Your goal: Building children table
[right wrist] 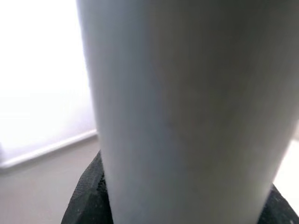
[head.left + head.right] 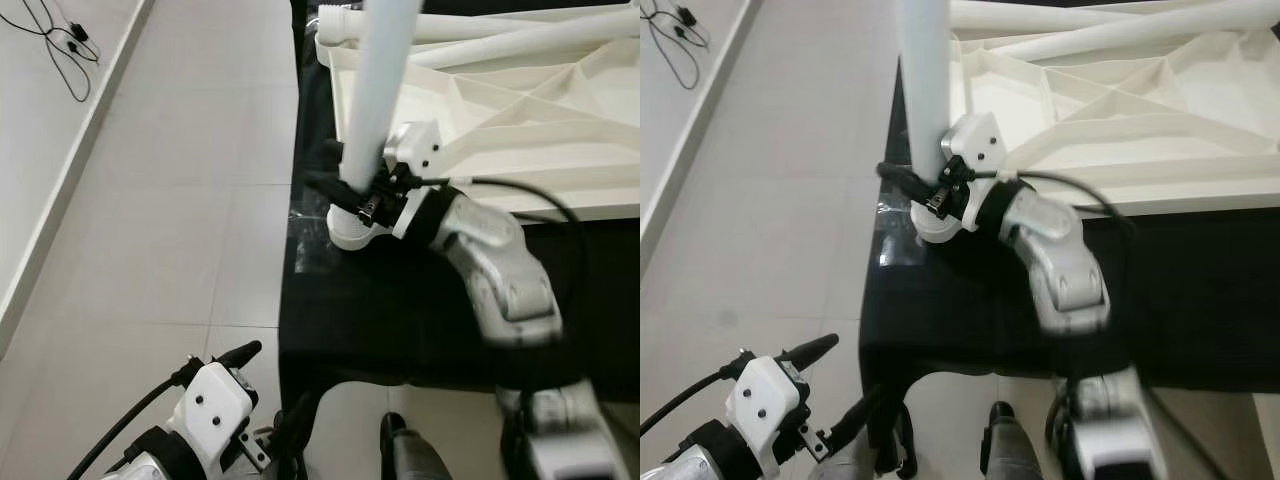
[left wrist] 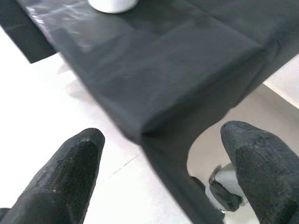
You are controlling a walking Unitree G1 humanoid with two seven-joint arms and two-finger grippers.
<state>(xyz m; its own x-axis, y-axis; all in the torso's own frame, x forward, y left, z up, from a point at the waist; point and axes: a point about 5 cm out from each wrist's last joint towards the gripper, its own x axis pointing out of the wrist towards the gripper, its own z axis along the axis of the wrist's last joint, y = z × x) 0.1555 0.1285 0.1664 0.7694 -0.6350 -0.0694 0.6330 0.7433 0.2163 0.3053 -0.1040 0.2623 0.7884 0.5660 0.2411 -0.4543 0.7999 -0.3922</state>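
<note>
Nearest to me, my left gripper (image 2: 262,392) hangs low over the pale tiled floor (image 2: 170,200), just off the near corner of the black cloth (image 2: 400,300). Its two black fingers (image 3: 60,177) stand wide apart with nothing between them — beyond them I see the cloth's draped corner and a grey caster under it.

Further out, my right arm (image 2: 500,270) reaches forward and to the left across the cloth. My right gripper (image 2: 352,192) is closed around a white table leg (image 2: 378,100), low on the tube, just above the tabletop's round corner socket. The socket rests on the cloth near its left edge, beside a patch of shiny clear tape. The leg stands nearly upright, leaning slightly, and rises out of the top of the picture. From my right wrist, the tube sits tight between the black pads (image 1: 88,196).

Behind the leg lies the white tabletop (image 2: 520,110), ribbed underside up, on the cloth. Two more white legs lie across its far part. Far left against the wall, a black cable (image 2: 60,45) curls.
</note>
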